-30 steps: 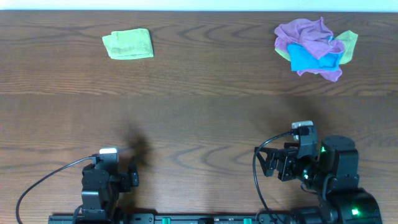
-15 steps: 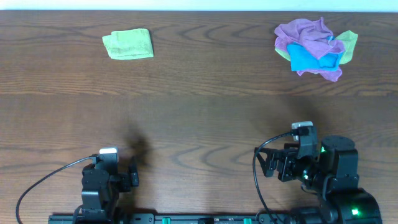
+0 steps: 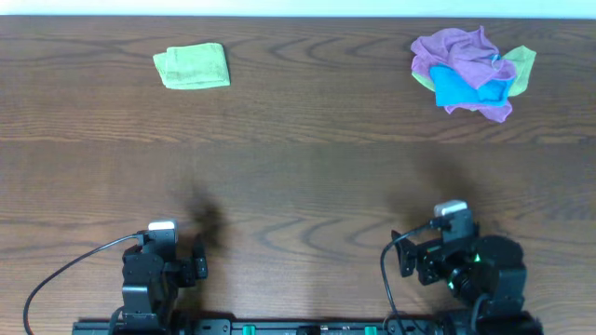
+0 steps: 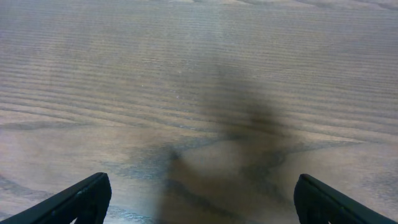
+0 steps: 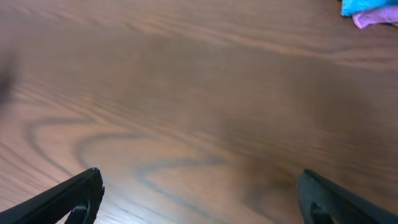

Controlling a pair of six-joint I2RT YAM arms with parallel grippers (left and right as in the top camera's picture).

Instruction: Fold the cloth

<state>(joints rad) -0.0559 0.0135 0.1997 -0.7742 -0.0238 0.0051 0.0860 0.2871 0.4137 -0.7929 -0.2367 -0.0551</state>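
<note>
A folded green cloth [image 3: 192,67] lies at the far left of the table. A crumpled pile of cloths [image 3: 472,73], purple, blue and light green, lies at the far right; its blue and purple edge shows at the top right of the right wrist view [image 5: 370,10]. My left gripper [image 4: 199,202] is open and empty over bare wood near the front edge. My right gripper [image 5: 199,199] is open and empty, well above bare wood near the front edge. In the overhead view the left arm [image 3: 160,270] and right arm [image 3: 456,265] sit at the front.
The brown wood table [image 3: 298,177] fills the view. Black cables [image 3: 65,274] trail from both wrists back to the front edge.
My right arm has drawn back toward the front edge and now sits lower in the overhead view. The left arm and the cloths have not moved.
</note>
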